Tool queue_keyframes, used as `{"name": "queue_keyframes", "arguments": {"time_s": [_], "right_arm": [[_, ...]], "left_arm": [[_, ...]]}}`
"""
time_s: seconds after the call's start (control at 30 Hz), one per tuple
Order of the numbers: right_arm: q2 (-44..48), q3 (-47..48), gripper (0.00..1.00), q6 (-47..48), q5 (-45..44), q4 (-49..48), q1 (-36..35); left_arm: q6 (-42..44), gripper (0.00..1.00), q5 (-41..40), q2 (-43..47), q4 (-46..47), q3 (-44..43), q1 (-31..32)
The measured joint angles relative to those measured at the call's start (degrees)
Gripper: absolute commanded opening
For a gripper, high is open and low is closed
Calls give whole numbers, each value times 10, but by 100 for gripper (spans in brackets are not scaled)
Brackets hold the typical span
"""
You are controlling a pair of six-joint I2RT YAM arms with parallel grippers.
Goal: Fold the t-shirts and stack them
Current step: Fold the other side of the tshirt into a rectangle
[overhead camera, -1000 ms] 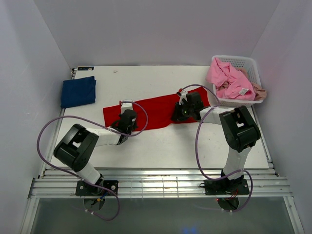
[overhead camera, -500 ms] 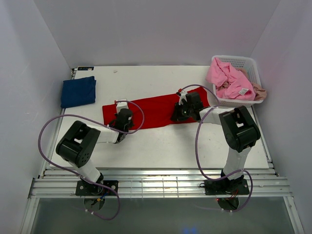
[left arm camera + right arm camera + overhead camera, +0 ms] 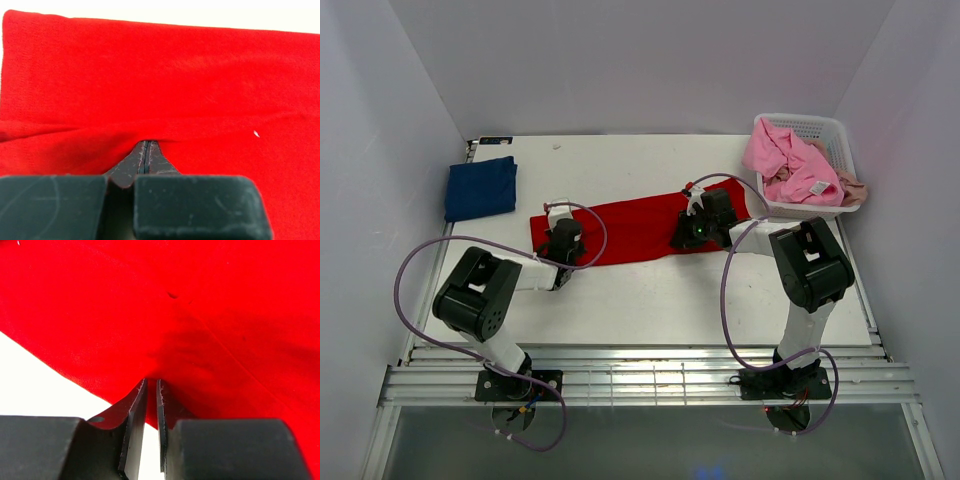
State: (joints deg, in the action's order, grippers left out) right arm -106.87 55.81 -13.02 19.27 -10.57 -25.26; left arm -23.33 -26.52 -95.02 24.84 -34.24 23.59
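Navy t-shirt [image 3: 481,187] far left on the table [image 3: 650,300], folded flat, looks done. Mid-table the red t-shirt [image 3: 640,225] lies as a long band, part folded; left gripper [image 3: 145,147] shut and empty, sliding left over it, right gripper [image 3: 151,385] slightly open at its near edge. Far right, pink t-shirt [image 3: 785,160] and beige t-shirt [image 3: 857,190] lie crumpled in the white basket [image 3: 825,120]; nothing stacked yet.

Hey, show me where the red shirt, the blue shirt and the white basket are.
red shirt [image 3: 640,228]: top view, middle of the spread cloth.
blue shirt [image 3: 480,188]: top view, centre of the folded cloth.
basket [image 3: 815,126]: top view, far wall of its white lattice.
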Motion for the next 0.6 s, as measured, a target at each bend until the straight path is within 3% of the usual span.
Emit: {"name": "queue_keyframes", "arguments": {"time_s": [0.6], "right_arm": [[0,-2,19,6,1,-2,0]], "left_arm": [[7,0,3,-15,7,-67,-50]]}}
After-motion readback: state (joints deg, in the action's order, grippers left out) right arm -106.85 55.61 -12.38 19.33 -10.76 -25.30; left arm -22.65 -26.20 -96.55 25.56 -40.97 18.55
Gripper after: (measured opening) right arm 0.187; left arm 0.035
